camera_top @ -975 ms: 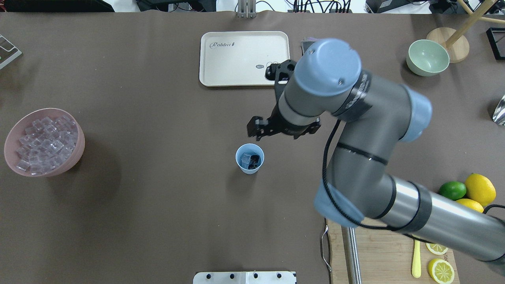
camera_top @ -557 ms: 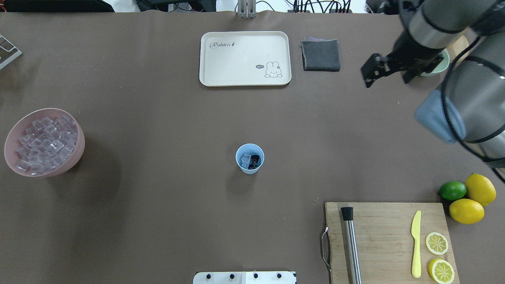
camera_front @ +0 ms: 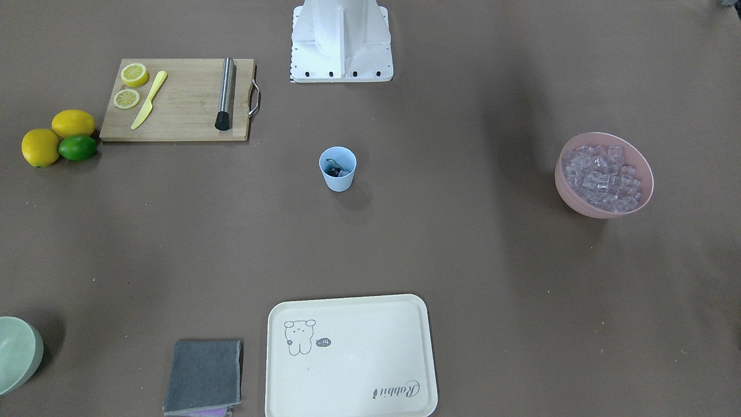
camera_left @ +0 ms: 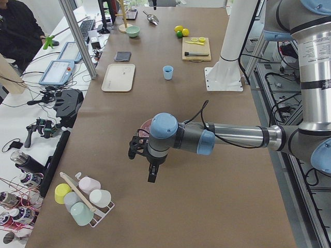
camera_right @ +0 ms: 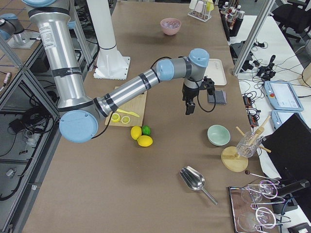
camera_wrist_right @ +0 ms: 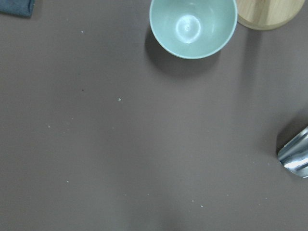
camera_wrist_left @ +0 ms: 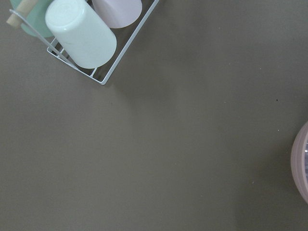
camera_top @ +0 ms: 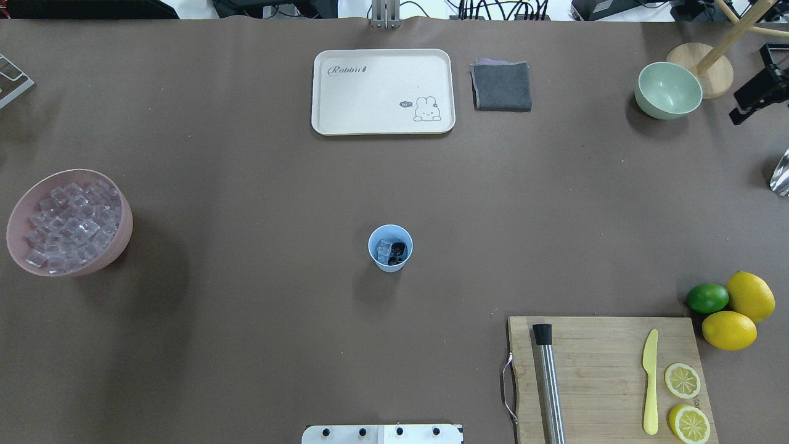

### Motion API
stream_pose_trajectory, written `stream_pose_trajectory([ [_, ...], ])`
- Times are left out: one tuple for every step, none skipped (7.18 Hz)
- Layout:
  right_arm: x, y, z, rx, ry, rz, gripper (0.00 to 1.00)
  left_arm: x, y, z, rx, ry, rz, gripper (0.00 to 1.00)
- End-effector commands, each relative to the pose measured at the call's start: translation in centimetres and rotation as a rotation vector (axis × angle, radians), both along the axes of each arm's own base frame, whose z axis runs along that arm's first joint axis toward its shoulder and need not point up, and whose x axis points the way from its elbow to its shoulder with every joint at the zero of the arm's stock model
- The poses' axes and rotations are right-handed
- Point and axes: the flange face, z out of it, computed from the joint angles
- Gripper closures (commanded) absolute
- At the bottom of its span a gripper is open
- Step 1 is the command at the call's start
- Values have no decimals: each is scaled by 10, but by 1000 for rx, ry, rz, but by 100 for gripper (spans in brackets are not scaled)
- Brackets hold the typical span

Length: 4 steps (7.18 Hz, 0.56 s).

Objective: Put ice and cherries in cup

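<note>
Since the cup (camera_top: pixel 388 266) holds ice (camera_top: pixel 384 248) and cherries (camera_top: pixel 399 249), left fingers (camera_left: pixel 150 174) and right fingers (camera_right: pixel 188 108) hang far from it; you cannot tell if they're open.

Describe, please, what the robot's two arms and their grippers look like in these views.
The left arm and right arm are silver-grey tubes with rounded light blue joint caps. A thin black cable loops out near the left wrist; black bands ring the right arm. The left gripper and right gripper are black.
</note>
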Motion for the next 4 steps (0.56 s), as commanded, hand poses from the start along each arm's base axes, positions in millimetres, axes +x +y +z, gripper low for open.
stream_pose_trajectory([
  [56, 38, 83, -33, -23, -27, 0, -21, 7, 7, -13, 4, -49, 2],
  [82, 53, 111, -30, -25, -28, 0, -33, 23, 15, -30, 5, -78, 2],
  [100, 74, 138, -41, -23, -38, 0, -40, 26, 17, -35, 6, -95, 2],
  [132, 89, 172, -43, -36, -35, 0, -40, 31, 20, -42, 7, -99, 2],
])
